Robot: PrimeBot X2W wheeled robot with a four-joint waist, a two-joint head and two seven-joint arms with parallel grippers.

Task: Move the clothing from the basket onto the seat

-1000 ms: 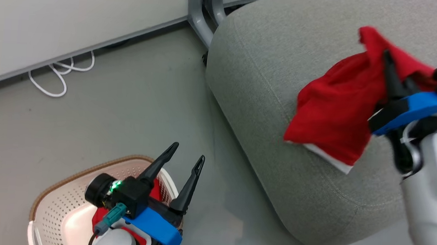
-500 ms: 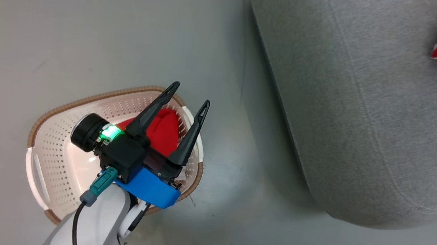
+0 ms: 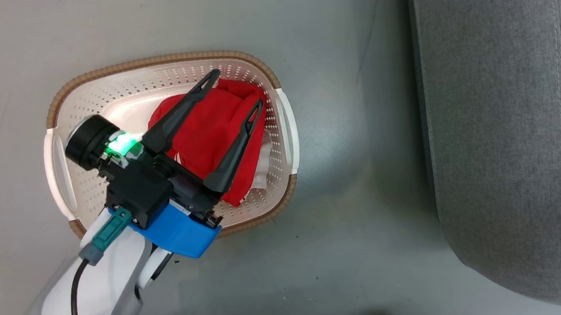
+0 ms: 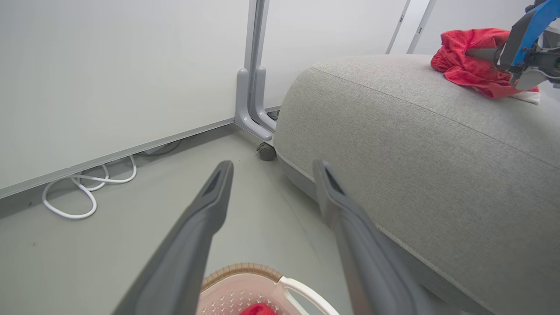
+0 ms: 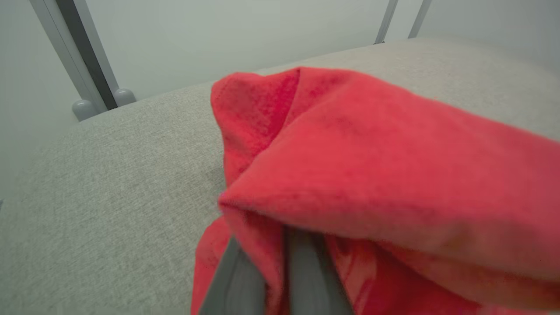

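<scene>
Our left gripper (image 3: 236, 89) has its two fingers spread wide and holds nothing. In the head view it is over the basket (image 3: 168, 61), and its fingers cross the red clothing (image 3: 203, 132) heaped toward the right side of it. The left wrist view has the basket rim low at its bottom edge, so we judge that this gripper hangs above the heap and does not touch it.

Our right gripper (image 4: 474, 53) has its fingers pressed together on a second red garment (image 5: 372, 153), which rests on top of the seat (image 4: 415, 144), well apart from the basket. The basket stands on the floor (image 3: 352, 261) near the seat.

We think two steps are in hand: the right arm is at the putting down, the left arm at the next pick. The next move calls for the right fingers to part so that the garment lies free. The left gripper should tilt down and go lower into the heap before it closes, away from the perforated wall.

Some things we cannot make out. The right fingertips are buried under a fold of fabric. Beside the red heap a white piece (image 3: 261, 168) shows, but we cannot tell how many garments are there. The seat is cut off at the picture edge.
</scene>
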